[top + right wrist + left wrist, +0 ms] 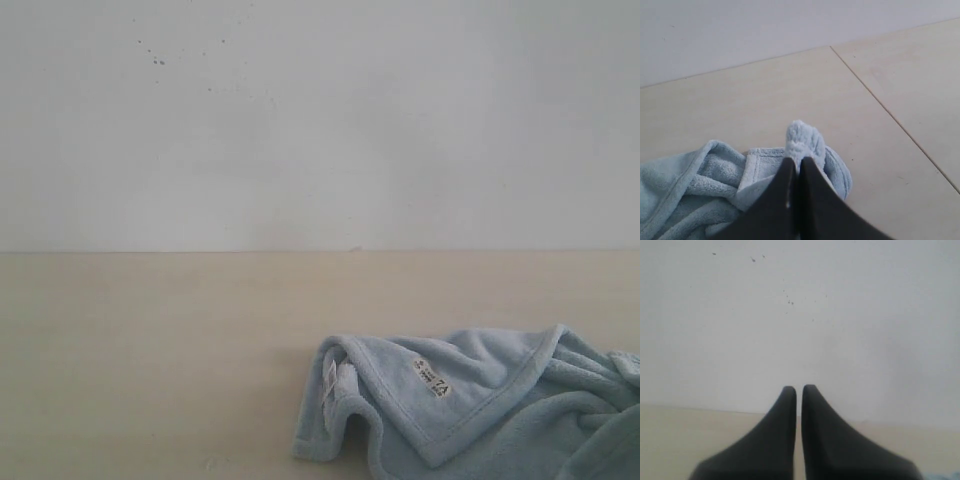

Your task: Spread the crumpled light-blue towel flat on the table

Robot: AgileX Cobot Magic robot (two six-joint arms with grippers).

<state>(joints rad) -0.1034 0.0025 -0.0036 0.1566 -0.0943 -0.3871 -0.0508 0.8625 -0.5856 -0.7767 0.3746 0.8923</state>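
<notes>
Towel (470, 400) lies crumpled and folded over itself on the desk (150, 350). No spreading is done, so the whole task remains. Left pincer (799, 388): closed, empty, clear of the towel. Right pincer (799, 160): closed in the air, well above the towel.

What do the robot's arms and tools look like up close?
The left tool and right tool look alike. Each has two matte black fingers, broad at the base and curving up to narrow, rounded tips. No cables, markings or arm links show in the wrist views, and the exterior view shows no arm at all.
</notes>
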